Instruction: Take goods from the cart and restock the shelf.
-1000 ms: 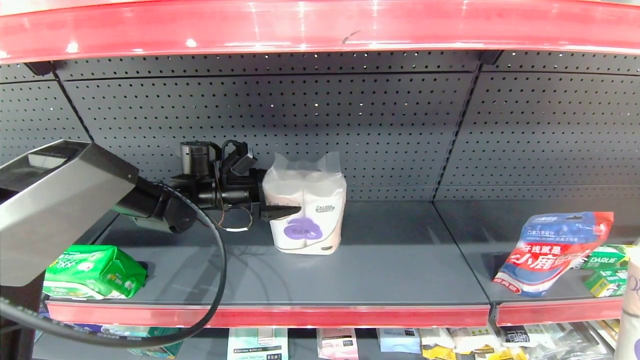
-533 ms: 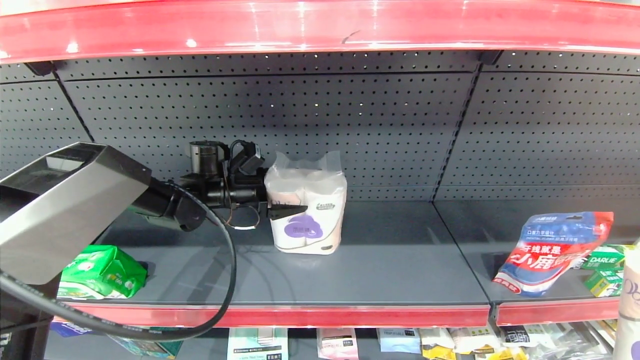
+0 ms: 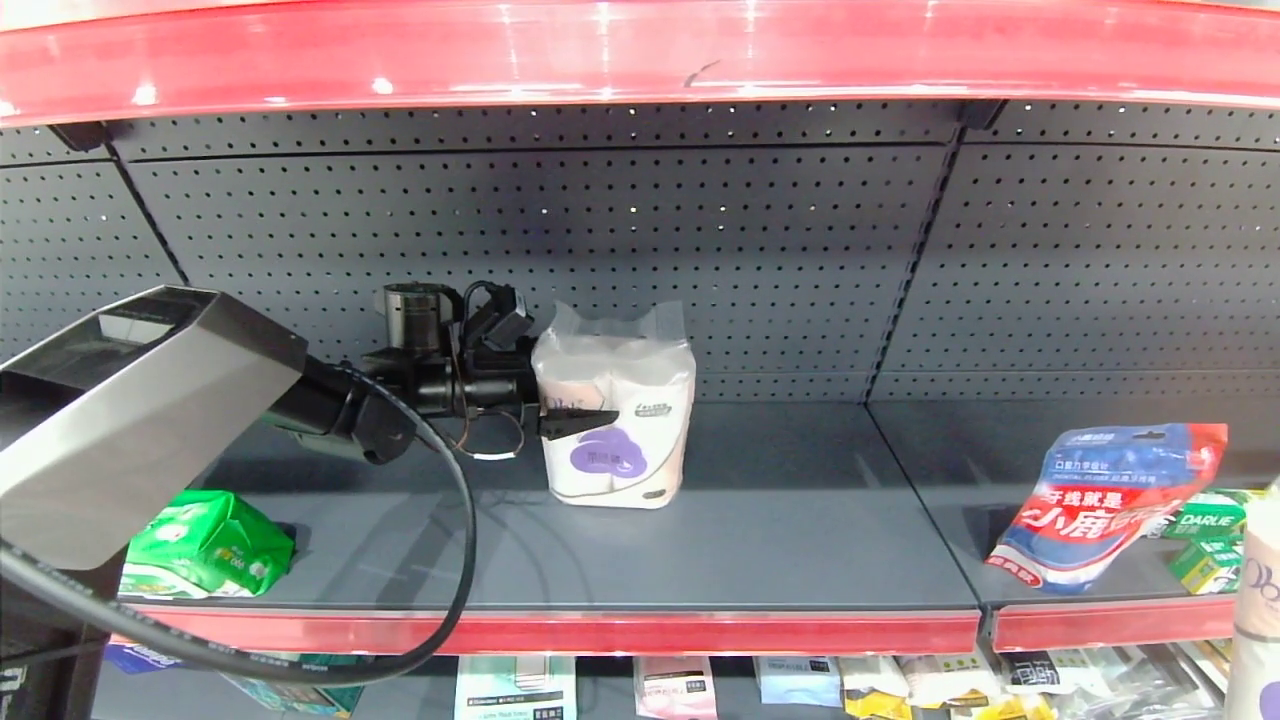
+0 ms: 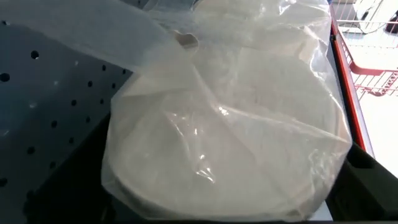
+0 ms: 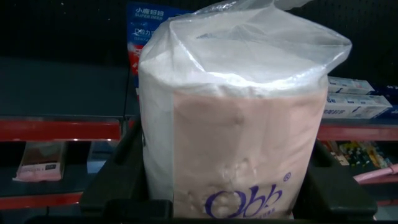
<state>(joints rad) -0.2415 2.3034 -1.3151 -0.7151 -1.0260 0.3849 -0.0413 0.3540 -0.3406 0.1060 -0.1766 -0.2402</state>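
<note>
A clear-wrapped pack of white toilet rolls (image 3: 612,410) with a purple label stands upright on the dark shelf board (image 3: 780,520), near the pegboard back. My left gripper (image 3: 585,405) comes in from the left and is open around the pack. One black finger (image 3: 578,421) lies across the pack's front. The left wrist view looks down on the wrapped rolls (image 4: 230,130). My right gripper (image 5: 221,186) is shut on a second roll pack (image 5: 242,118), held upright in front of the shelf. That pack's edge (image 3: 1258,610) is at the lower right of the head view.
A green soft pack (image 3: 205,545) lies at the shelf's left front. A blue-and-red pouch (image 3: 1105,500) and green boxes (image 3: 1210,540) sit on the right section. The red shelf lip (image 3: 540,632) runs along the front, above small goods below. A red shelf (image 3: 640,50) overhangs above.
My left arm has pushed a little to the right along the shelf, shifting the roll pack slightly right with it. The pack stays upright on the board.
</note>
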